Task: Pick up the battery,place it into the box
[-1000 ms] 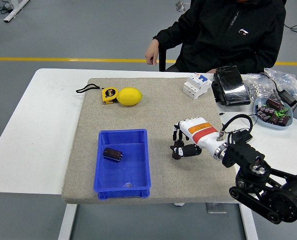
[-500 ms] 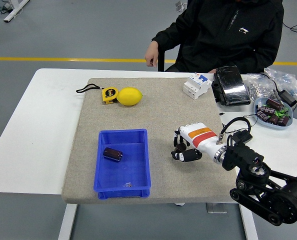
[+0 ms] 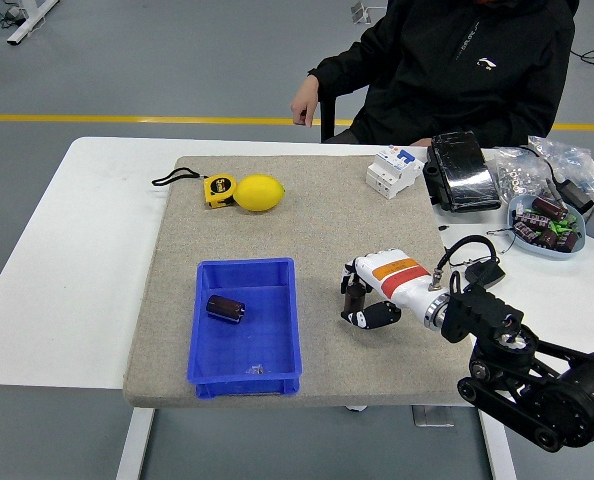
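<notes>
A dark cylindrical battery (image 3: 350,292) stands upright on the grey mat, right of the blue box (image 3: 247,266). My right hand (image 3: 361,300), white with an orange band, comes in from the lower right, and its fingers are curled around the battery. The box is open-topped and holds another dark battery (image 3: 225,308) near its left wall. The hand is about a hand's width right of the box. The left arm is out of view.
A lemon (image 3: 260,192) and a yellow tape measure (image 3: 218,189) lie at the mat's far left. A white breaker (image 3: 394,170), a black device (image 3: 461,172) and a bowl of parts (image 3: 547,225) sit far right. A person sits behind the table, hand (image 3: 304,106) off it.
My right hand has shifted slightly left and its fingers have closed tighter around the battery, which now stands more upright. The box and its battery have not moved.
</notes>
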`<state>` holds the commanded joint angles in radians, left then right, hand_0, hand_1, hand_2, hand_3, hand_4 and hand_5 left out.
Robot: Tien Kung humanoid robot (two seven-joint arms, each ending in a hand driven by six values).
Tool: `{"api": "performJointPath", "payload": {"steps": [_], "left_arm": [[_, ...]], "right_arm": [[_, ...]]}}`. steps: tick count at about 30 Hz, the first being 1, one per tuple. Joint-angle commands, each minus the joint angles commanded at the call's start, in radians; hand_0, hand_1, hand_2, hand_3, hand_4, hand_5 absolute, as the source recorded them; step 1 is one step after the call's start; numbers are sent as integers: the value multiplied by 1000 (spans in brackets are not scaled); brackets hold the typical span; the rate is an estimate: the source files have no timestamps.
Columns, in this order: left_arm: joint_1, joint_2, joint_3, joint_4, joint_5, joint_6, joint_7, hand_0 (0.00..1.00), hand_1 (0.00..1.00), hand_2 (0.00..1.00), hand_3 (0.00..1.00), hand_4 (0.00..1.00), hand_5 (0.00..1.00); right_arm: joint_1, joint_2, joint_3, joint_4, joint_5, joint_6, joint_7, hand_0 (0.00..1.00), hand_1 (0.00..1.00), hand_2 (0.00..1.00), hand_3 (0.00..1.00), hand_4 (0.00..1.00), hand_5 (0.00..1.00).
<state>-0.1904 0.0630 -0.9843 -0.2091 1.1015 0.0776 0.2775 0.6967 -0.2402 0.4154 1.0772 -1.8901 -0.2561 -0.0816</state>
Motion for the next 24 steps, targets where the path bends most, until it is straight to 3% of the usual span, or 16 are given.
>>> {"api": "performJointPath", "payload": {"steps": [24], "left_arm": [[4, 0, 7, -2, -7, -1, 1, 722, 697, 662, 585, 632, 539]], "right_arm": [[-13, -12, 15, -2, -2, 6, 7, 258, 413, 507, 541, 850, 312]]}}
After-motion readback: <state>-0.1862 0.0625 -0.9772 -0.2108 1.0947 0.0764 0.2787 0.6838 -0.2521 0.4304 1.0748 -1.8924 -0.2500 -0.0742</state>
